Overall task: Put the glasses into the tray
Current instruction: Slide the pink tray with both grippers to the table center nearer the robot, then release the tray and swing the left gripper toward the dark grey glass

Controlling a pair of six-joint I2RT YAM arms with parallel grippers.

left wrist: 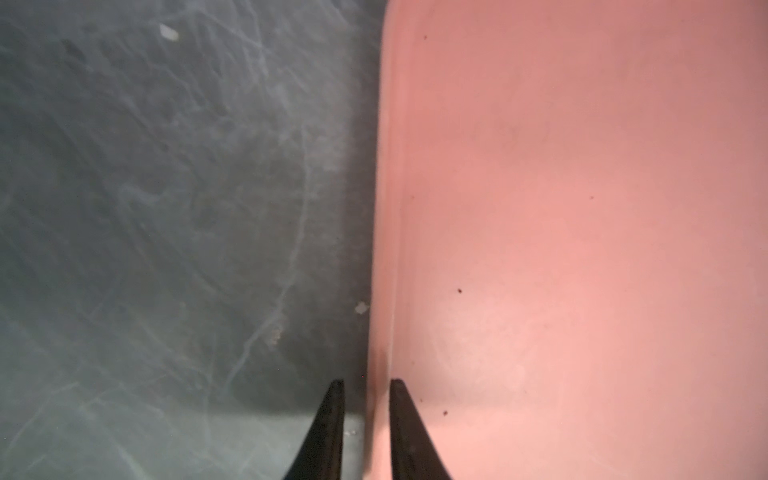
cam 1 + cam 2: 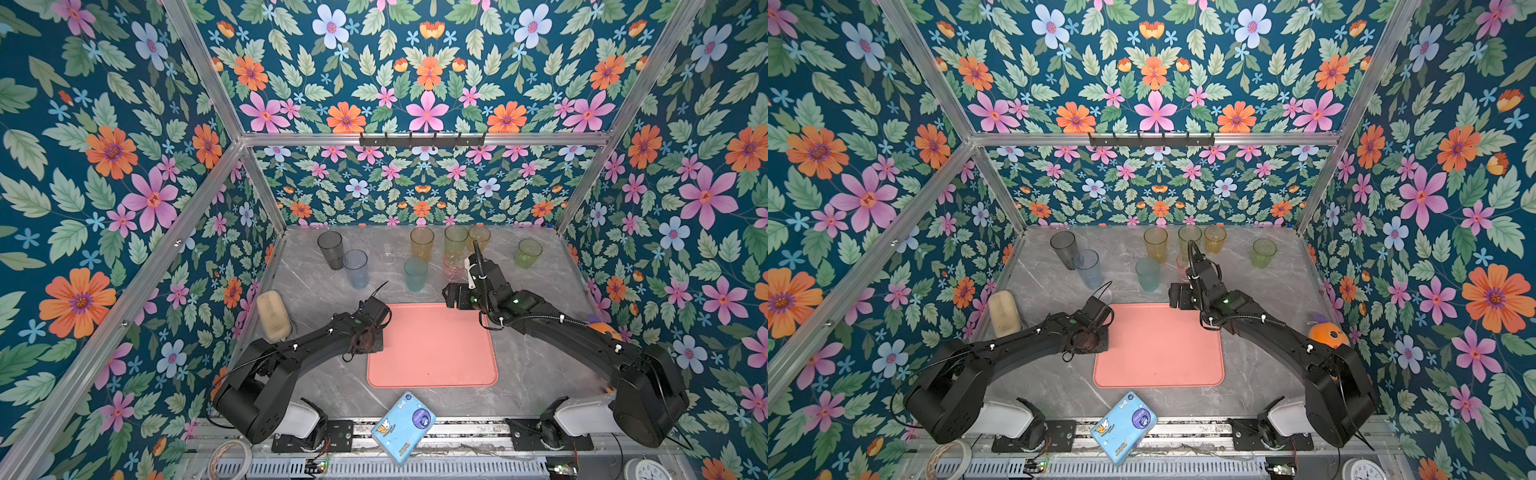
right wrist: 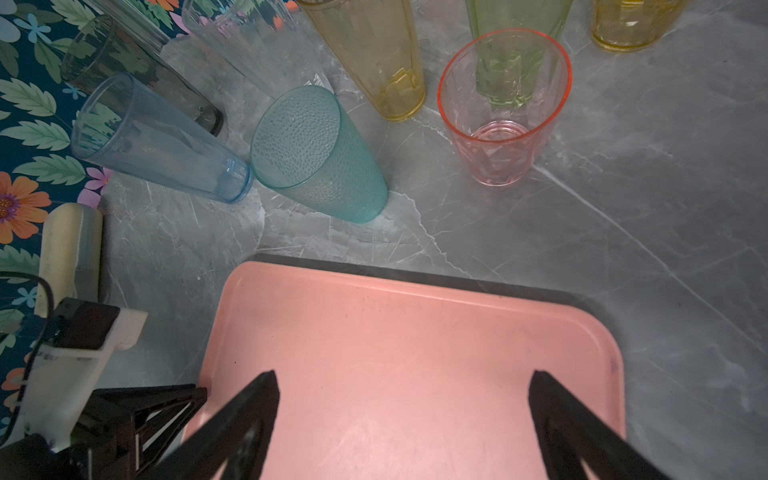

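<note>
Top views: high, looking down over whole table (image 2: 536,365). Wrist views: close, downward, sharing tray (image 3: 415,332) edge.

The tray (image 2: 432,365) lies mid-way on the desk (image 2: 316,291); the glasses (image 2: 422,243) stand behind it near the back wall (image 2: 415,187) (all on the desk itself). A packet (image 2: 403,426) lies before the tray, a sponge (image 2: 273,316) to its left.

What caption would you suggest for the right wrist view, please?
Right gripper open above the tray, the glasses standing on the table beyond.
</note>
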